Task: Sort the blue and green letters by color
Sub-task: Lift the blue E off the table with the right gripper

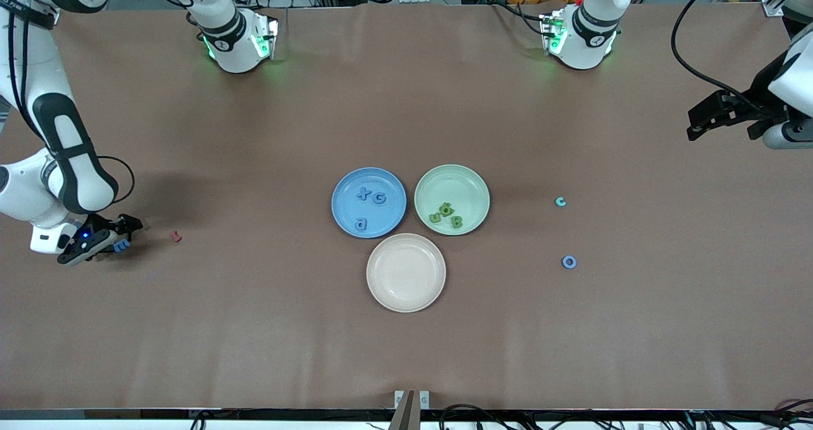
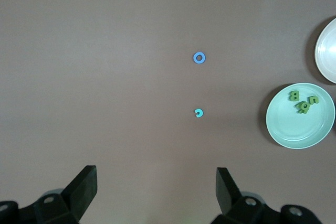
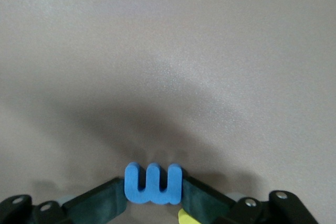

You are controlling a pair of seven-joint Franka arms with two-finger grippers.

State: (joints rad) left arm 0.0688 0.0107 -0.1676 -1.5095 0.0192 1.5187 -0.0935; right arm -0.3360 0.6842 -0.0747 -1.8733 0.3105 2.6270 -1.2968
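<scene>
My right gripper [image 1: 119, 244] is down at the right arm's end of the table, part open around a blue letter E [image 3: 153, 183], which sits between both fingers. The same blue E [image 1: 121, 246] shows at the fingertips in the front view. The blue plate [image 1: 343, 185] holds three blue letters [image 1: 370, 197]. On the green plate [image 1: 457, 182] lie three green letters [image 1: 446, 215], also seen as green letters [image 2: 303, 102] in the left wrist view. My left gripper [image 2: 157, 177] hangs open and empty over the left arm's end, waiting.
A cream plate [image 1: 406, 290] lies nearer to the front camera than the two coloured plates. A cyan c [image 1: 560, 202] and a blue ring-shaped o [image 1: 569, 262] lie loose toward the left arm's end. A dark red letter [image 1: 176, 235] lies beside my right gripper.
</scene>
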